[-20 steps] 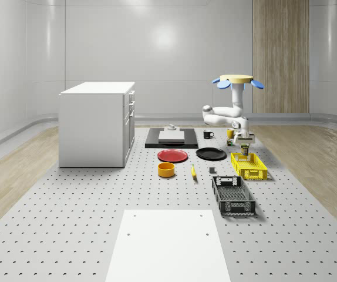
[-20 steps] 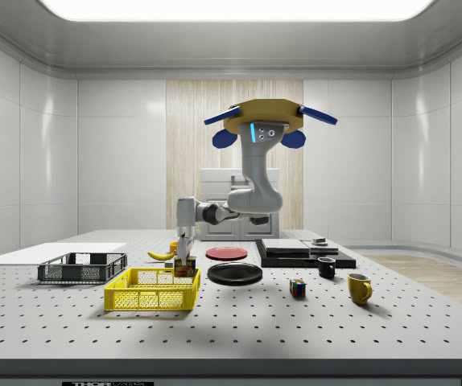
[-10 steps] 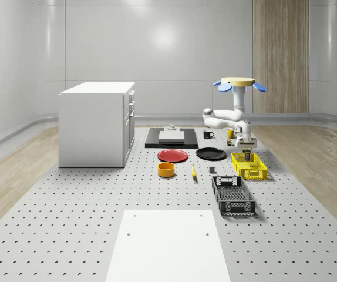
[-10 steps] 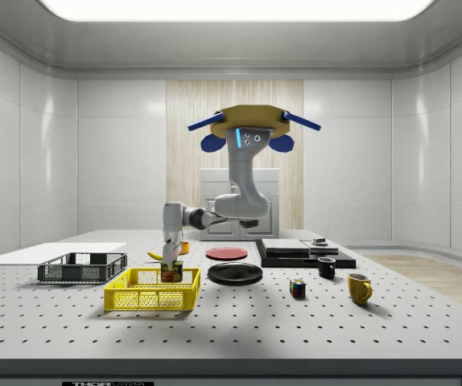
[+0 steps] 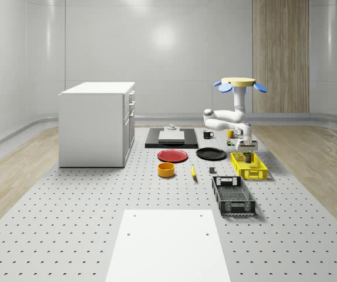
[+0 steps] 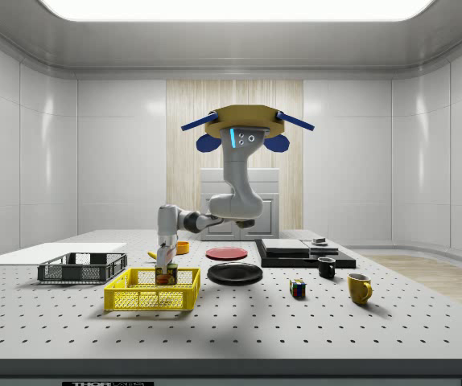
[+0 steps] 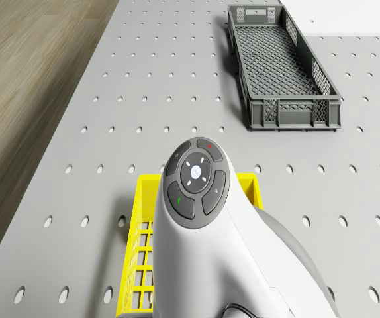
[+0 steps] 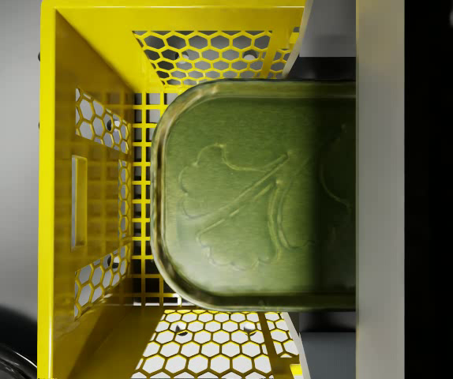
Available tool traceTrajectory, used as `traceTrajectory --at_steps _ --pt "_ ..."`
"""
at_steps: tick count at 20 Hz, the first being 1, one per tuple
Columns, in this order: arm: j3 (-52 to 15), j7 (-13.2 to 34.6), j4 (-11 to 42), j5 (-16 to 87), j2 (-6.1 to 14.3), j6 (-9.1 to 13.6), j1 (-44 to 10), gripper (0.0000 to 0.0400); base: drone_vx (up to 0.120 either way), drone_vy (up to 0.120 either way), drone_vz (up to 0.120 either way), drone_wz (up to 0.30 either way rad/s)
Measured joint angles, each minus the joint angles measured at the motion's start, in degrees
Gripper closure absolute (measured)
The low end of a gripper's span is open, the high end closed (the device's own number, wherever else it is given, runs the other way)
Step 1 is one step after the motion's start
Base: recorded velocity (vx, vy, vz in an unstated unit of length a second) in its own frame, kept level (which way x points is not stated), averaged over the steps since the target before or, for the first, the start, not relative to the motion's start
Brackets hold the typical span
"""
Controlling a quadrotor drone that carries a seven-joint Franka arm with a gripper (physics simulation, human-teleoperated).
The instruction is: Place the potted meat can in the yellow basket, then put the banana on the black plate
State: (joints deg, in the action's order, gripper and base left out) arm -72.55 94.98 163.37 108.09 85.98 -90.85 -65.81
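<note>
The drone [image 6: 243,130] hovers beside the yellow basket [image 6: 152,290]; its gripper [image 6: 166,266] clamps the potted meat can [image 8: 258,197] inside the basket's end. Next: release. The banana [image 5: 193,171] lies at seven o'clock from the black plate [image 5: 211,154]

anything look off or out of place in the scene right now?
Nothing stands out. The drone hovers by the yellow basket, end effector holding the potted meat can upright inside it. The banana lies on the table beside the black plate; nothing looks tipped or spilled.
</note>
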Motion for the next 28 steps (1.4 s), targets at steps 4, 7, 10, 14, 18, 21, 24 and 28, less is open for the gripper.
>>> traceTrajectory --at_steps 4,7,10,14,18,21,24,28 --pt "3.06 -0.07 -0.88 2.86 0.16 -1.29 -0.45 0.0110 0.000 0.000 0.000 0.000" --pt "5.20 -0.11 -1.60 4.88 0.16 -2.17 -0.83 0.0110 0.000 0.000 0.000 0.000" --pt "6.54 -0.17 -2.10 6.03 0.06 -2.74 -1.06 0.0057 0.000 0.000 0.000 0.000" --pt "6.67 -0.24 -2.14 6.08 -0.08 -2.73 -1.02 0.0021 0.000 0.000 0.110 0.000" --pt "6.73 -0.30 -2.15 6.12 -0.19 -2.68 -0.97 0.0008 0.000 -0.030 0.120 0.000" --pt "6.75 -0.34 -2.15 6.14 -0.27 -2.62 -0.93 0.0004 0.000 -0.120 0.000 0.000" --pt "6.77 -0.37 -2.15 6.17 -0.34 -2.57 -0.89 0.0002 0.000 -0.120 0.000 0.000" --pt "6.79 -0.40 -2.15 6.20 -0.43 -2.49 -0.85 0.0001 0.000 -0.120 0.000 0.000"
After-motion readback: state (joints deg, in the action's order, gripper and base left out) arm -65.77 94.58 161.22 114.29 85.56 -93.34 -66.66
